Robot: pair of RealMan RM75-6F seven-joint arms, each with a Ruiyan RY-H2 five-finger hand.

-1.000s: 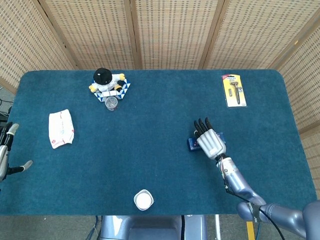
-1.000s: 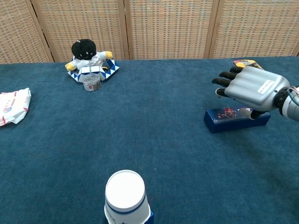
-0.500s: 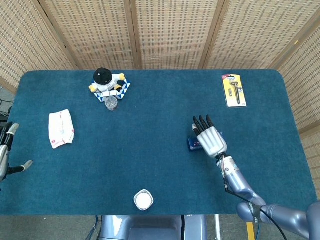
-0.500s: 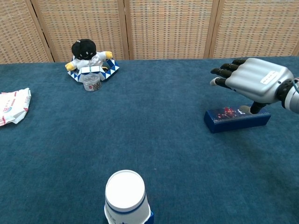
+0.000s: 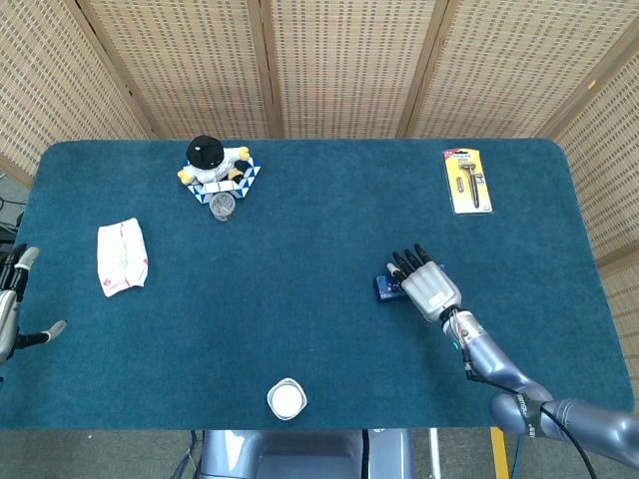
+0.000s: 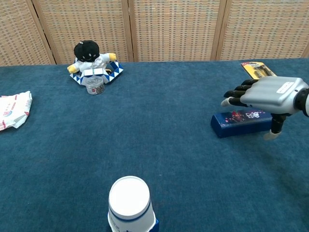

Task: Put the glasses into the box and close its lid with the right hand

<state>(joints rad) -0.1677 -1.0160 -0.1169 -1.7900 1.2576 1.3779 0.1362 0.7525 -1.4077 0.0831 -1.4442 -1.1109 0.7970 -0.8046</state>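
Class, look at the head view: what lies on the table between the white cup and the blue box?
Nothing: between the white cup and the blue box only bare blue table cloth shows; the chest view agrees.

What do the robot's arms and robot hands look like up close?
The right robot hand has a smooth silver-grey shell over the back with a small white printed label, black fingers with pale tips, and a pale-tipped thumb. Its arm is glossy blue-grey metal with a thin black cable alongside. Of the left robot hand only slim grey and black fingers show at the edge.
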